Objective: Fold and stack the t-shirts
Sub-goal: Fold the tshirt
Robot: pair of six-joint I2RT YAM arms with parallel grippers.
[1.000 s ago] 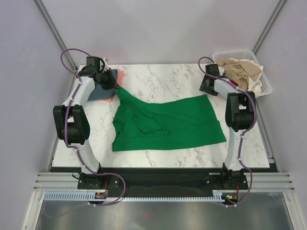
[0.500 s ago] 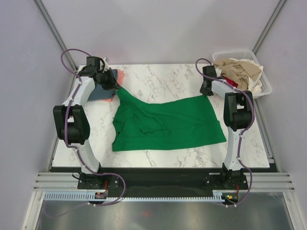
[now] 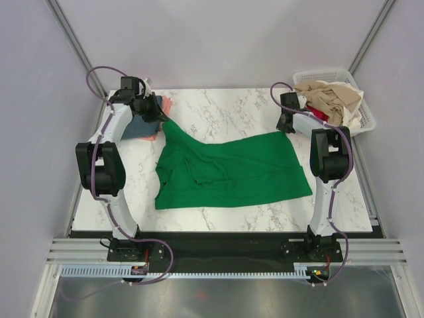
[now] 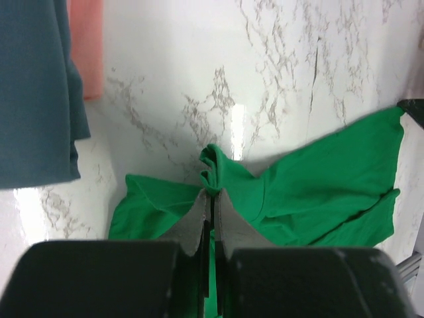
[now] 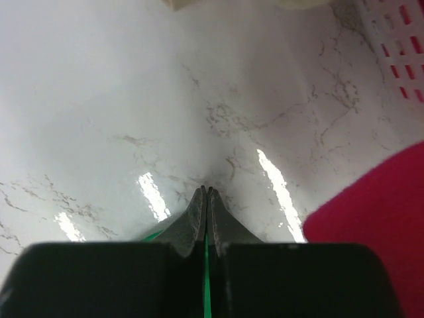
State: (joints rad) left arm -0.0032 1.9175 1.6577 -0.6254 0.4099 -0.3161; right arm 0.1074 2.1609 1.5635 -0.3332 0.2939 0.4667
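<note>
Both jaws were pinched shut on corners of the green t-shirt [image 3: 228, 172], which lay on the desk [image 3: 225, 109] left of the basket [image 3: 329, 70]; we judged they should lift evenly, keeping that edge taut.

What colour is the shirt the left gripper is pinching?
Bright green. The t-shirt shows best in the left wrist view, bunched in the left gripper.

A robotics lab test cell: plain walls [image 3: 218, 40], aluminium frame rails [image 3: 73, 252], a marble-look table [image 3: 225, 109] inside.
</note>
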